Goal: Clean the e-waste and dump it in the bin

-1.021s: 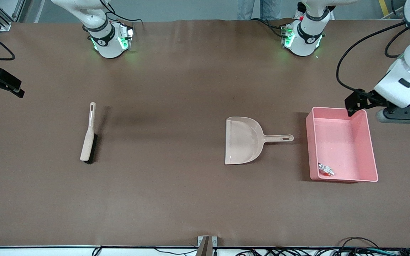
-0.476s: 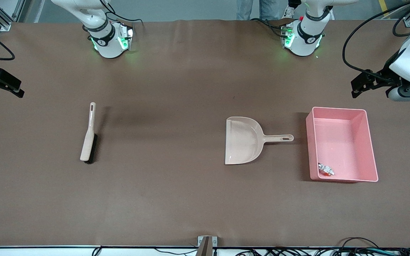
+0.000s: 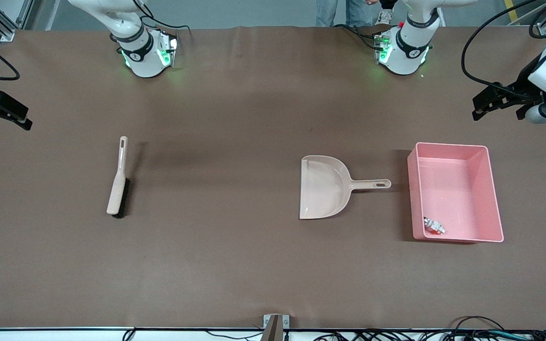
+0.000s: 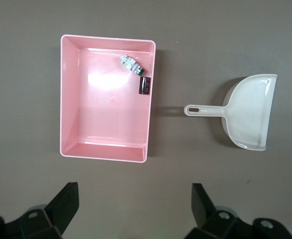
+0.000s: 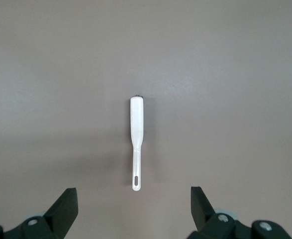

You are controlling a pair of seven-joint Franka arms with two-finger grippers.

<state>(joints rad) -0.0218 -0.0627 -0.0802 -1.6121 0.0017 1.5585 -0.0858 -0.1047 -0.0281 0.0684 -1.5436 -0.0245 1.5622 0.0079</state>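
Note:
The pink bin stands at the left arm's end of the table. In the left wrist view the bin holds both pieces of e-waste in one corner: the white-grey component with a green patch and the dark brown block. The front view shows only the white-grey piece. My left gripper is open and empty, over bare table just off the bin; it also shows in its wrist view. My right gripper is open and empty, waiting over the right arm's end of the table, as its wrist view also shows.
The beige dustpan lies empty beside the bin, its handle toward it; it also shows in the left wrist view. The beige brush lies toward the right arm's end and shows in the right wrist view. Cables run along the table's front edge.
My left gripper has drawn back from over the bin's corner to over bare table toward the bases. The right arm, bin, dustpan and brush have not moved.

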